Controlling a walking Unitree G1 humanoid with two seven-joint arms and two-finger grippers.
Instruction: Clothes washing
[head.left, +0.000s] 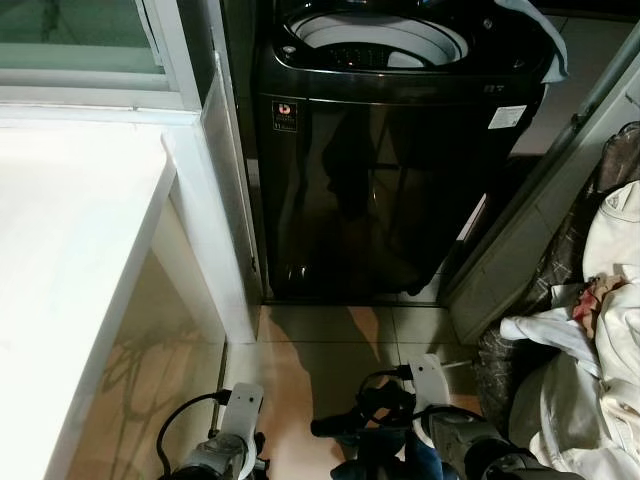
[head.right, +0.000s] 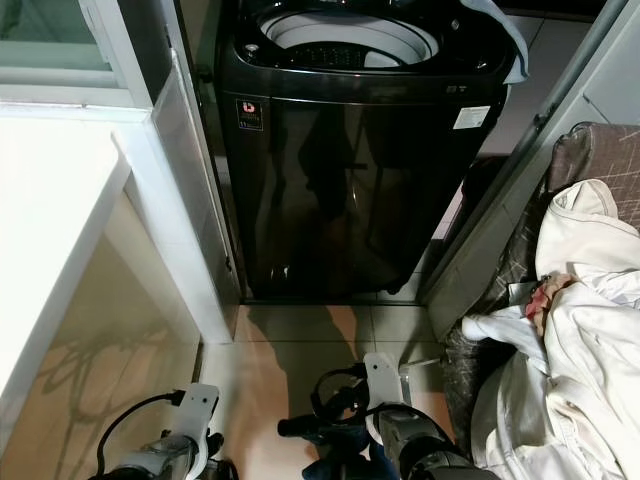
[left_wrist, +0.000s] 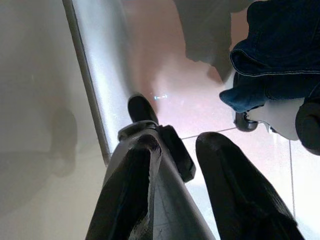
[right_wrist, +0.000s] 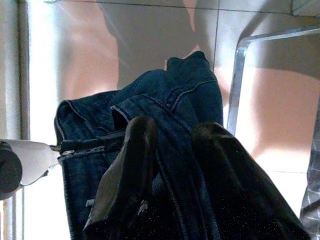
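A black top-loading washing machine (head.left: 390, 160) stands straight ahead, lid up, its white drum rim (head.left: 375, 45) exposed. My right gripper (right_wrist: 177, 132) hangs low in front of it, near the tiled floor, shut on a bunch of dark blue jeans (right_wrist: 165, 115); the denim folds over and between both fingers. The jeans (left_wrist: 280, 50) also appear in the left wrist view. My left gripper (left_wrist: 180, 145) hangs low on the left, open, with no cloth between its fingers. A heap of white clothes (head.left: 600, 330) lies at the right on a checked seat.
A white counter (head.left: 70, 250) fills the left side, its panel running up to the washer. A light blue cloth (head.left: 545, 40) drapes over the washer's right side. A grey wall panel (head.left: 540, 200) narrows the gap on the right. Beige floor tiles (head.left: 320, 340) lie between me and the machine.
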